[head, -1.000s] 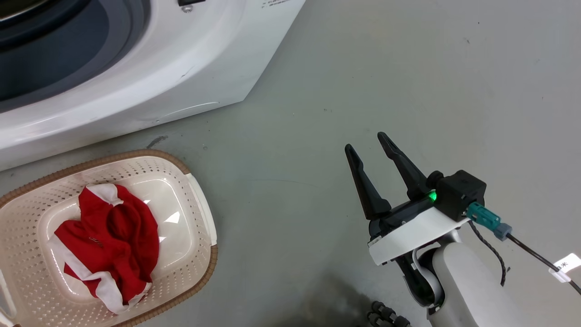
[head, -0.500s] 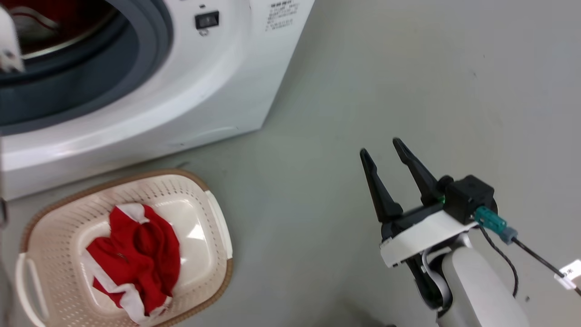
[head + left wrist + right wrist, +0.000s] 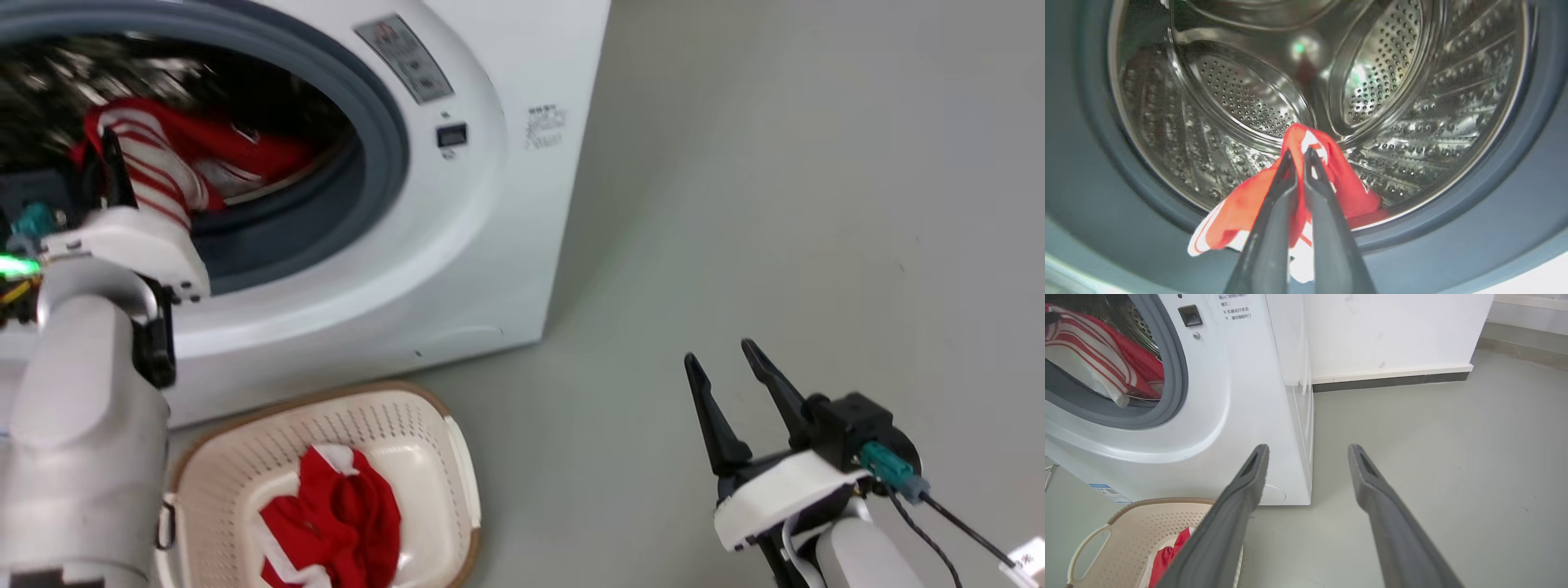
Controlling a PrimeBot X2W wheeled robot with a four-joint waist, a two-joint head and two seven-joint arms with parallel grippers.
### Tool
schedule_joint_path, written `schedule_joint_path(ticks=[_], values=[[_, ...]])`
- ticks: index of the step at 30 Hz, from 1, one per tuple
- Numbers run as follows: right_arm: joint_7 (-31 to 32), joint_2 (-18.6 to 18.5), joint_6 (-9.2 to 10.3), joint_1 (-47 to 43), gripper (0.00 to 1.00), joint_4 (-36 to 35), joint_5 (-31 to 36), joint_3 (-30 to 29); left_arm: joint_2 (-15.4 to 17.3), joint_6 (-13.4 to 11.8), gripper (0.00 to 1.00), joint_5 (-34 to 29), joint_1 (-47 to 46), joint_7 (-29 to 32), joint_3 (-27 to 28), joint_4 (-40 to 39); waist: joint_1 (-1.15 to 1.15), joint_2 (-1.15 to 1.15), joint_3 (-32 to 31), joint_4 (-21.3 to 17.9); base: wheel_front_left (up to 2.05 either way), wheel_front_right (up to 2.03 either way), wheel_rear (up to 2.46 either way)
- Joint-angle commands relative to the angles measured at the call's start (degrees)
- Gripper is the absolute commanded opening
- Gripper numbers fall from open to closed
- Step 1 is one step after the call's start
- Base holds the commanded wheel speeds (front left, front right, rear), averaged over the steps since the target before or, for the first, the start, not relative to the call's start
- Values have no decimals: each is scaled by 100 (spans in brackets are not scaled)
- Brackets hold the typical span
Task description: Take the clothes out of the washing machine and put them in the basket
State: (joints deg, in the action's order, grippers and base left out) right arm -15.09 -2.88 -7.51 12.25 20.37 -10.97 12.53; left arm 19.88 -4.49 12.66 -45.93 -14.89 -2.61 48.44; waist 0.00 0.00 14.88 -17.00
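The washing machine [image 3: 490, 245] stands open, its grey-rimmed porthole facing me. My left gripper [image 3: 110, 151] reaches into the porthole and is shut on a red garment with white stripes [image 3: 163, 155]. In the left wrist view the gripper [image 3: 1298, 154] pinches that garment [image 3: 1237, 212], which hangs over the drum's [image 3: 1241, 94] front lip. The basket [image 3: 245, 474] sits on the floor below the porthole with another red garment [image 3: 335, 523] inside. Over the floor to the right, my right gripper [image 3: 718, 359] hangs open and holds nothing. The right wrist view shows it [image 3: 1308, 447] wide open too.
Grey floor [image 3: 775, 204] stretches to the right of the machine. A white wall with a dark skirting strip [image 3: 1392, 379] runs behind the machine [image 3: 1241, 396]. The basket [image 3: 1135, 526] stands close against the machine's base.
The head camera has swung up toward the porthole, so the whole picture shifted. My left arm and the striped garment it holds have come into view. The right gripper stays open.
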Motion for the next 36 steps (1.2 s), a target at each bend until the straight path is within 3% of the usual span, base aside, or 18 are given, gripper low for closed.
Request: schedule_joint_path(ticks=[1, 10, 13, 17, 24, 29, 36], values=[[-10, 1, 4, -138, 100, 24, 57, -65, -80, 35, 0, 39, 261, -39, 66, -254, 0, 0, -422, 272, 0, 0, 0], [113, 3, 4, -513, 100, -48, 163, -289, -487, 157, 0, 166, 1621, -36, 522, -1915, 0, 0, -960, 540, 0, 0, 0], [182, 3, 4, -660, 100, -133, 233, -390, -777, 200, 0, 104, 2197, -32, 566, -2841, 0, 0, -1109, 687, 0, 0, 0], [305, 2, 3, -785, 100, -275, 339, -428, -1126, 178, 0, -25, 2810, -31, 451, -3864, 0, 0, -1176, 815, 0, 0, 0], [459, 2, 4, -895, 100, -543, 409, -460, -1411, 66, 0, -92, 3859, -31, 233, -5035, 0, 0, -1131, 945, 0, 0, 0], [525, 3, 4, -890, 100, -689, 379, -460, -1509, -22, 0, -15, 4437, 67, 81, -4852, 0, 0, -941, 1037, 0, 0, 0], [510, 3, 4, -693, 100, -759, 339, -378, -1599, 135, 0, 154, 4523, -11, -115, -3654, 0, 0, -561, 1047, 0, 0, 0]])
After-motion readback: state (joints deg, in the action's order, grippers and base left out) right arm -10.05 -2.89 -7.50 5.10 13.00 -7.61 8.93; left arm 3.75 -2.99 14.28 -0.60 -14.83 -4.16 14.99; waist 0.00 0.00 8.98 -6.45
